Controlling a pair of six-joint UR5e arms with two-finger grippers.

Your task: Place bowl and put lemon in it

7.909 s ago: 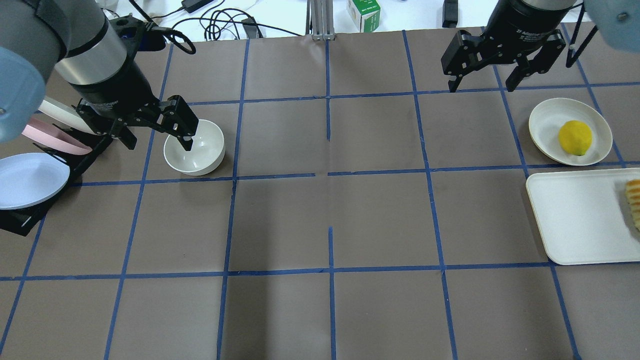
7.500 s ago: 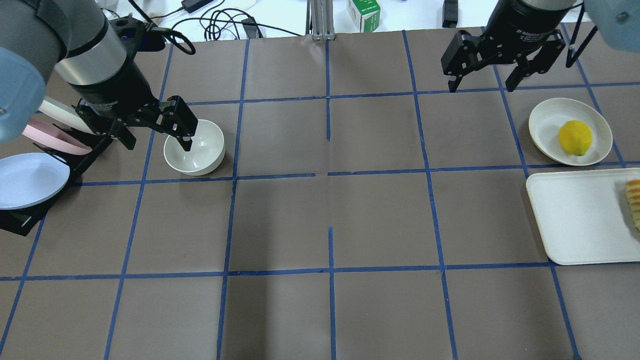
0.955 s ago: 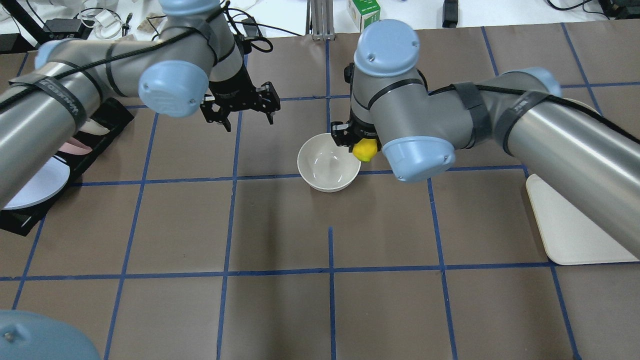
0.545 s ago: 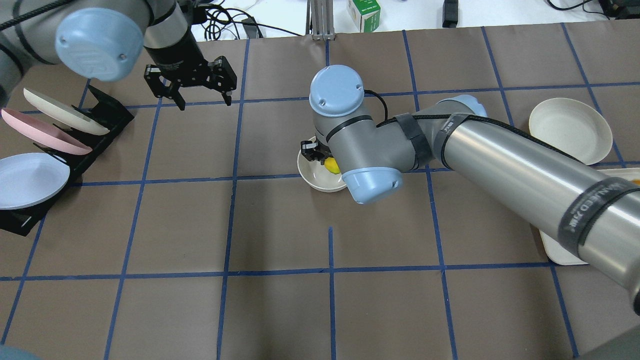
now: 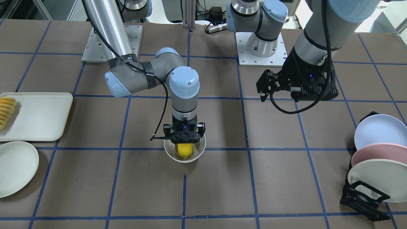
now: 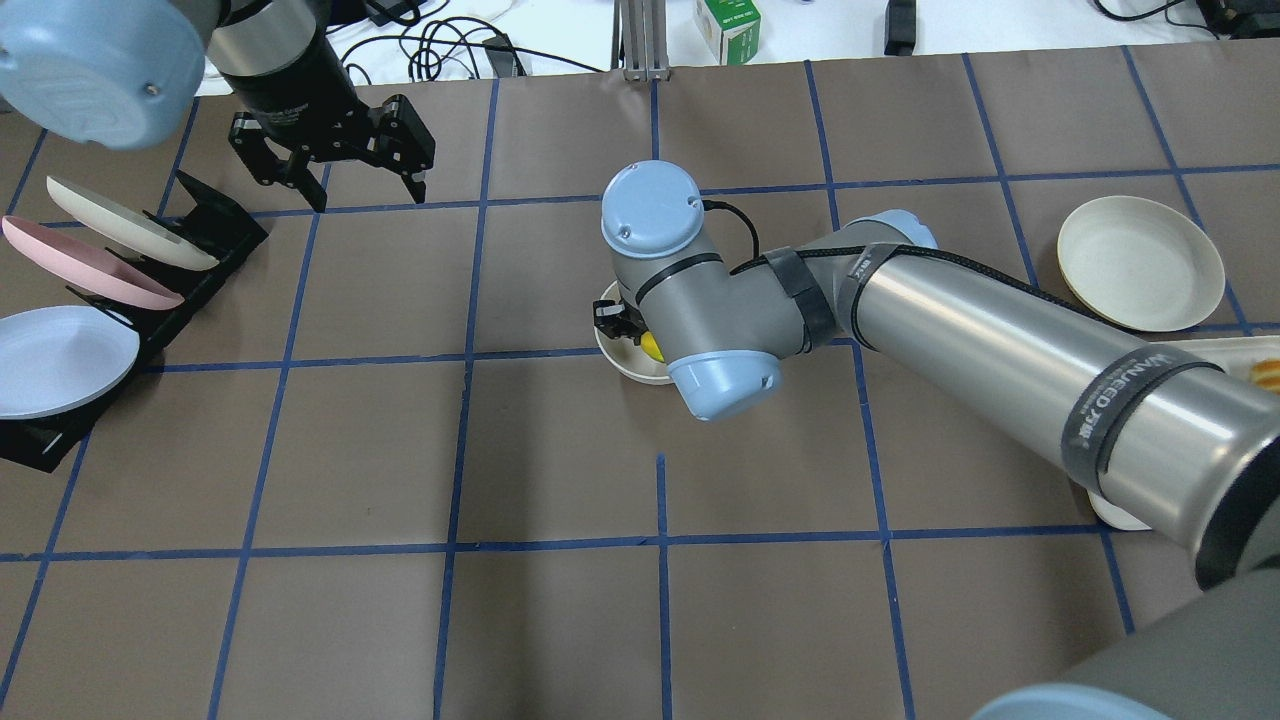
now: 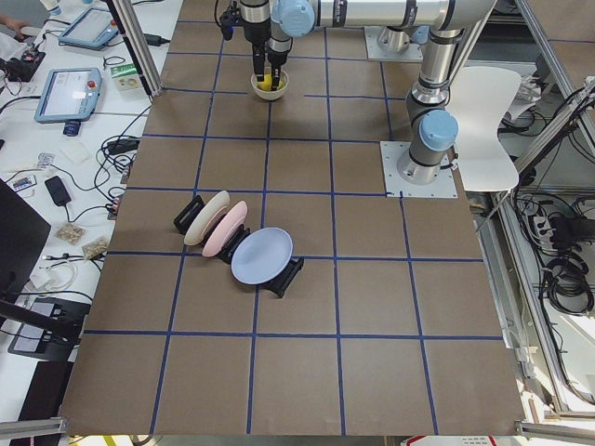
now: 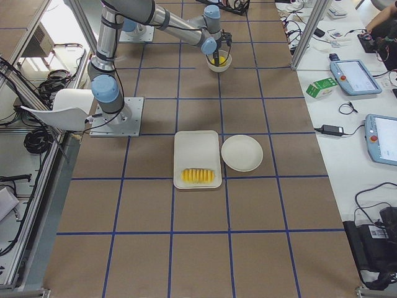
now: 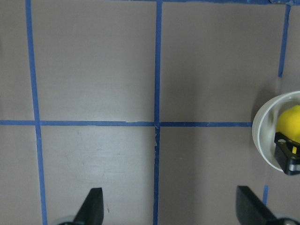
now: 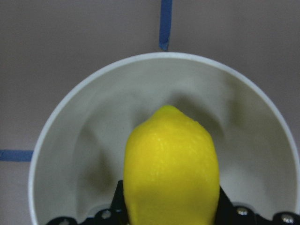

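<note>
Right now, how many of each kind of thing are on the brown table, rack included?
Bowl: 1
Lemon: 1
Plates: 4 (flat cream plate, blue plate, pink plate, off-white plate)
Tray: 1
Plate rack: 1
Sliced food: 1
Total: 9

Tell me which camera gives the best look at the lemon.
Right wrist-mounted: the lemon sits large inside the bowl, skin texture clear. Front-facing shows it small under the right gripper; overhead only a sliver beside the right arm; left wrist clips it at the edge; side views show a yellow speck.
</note>
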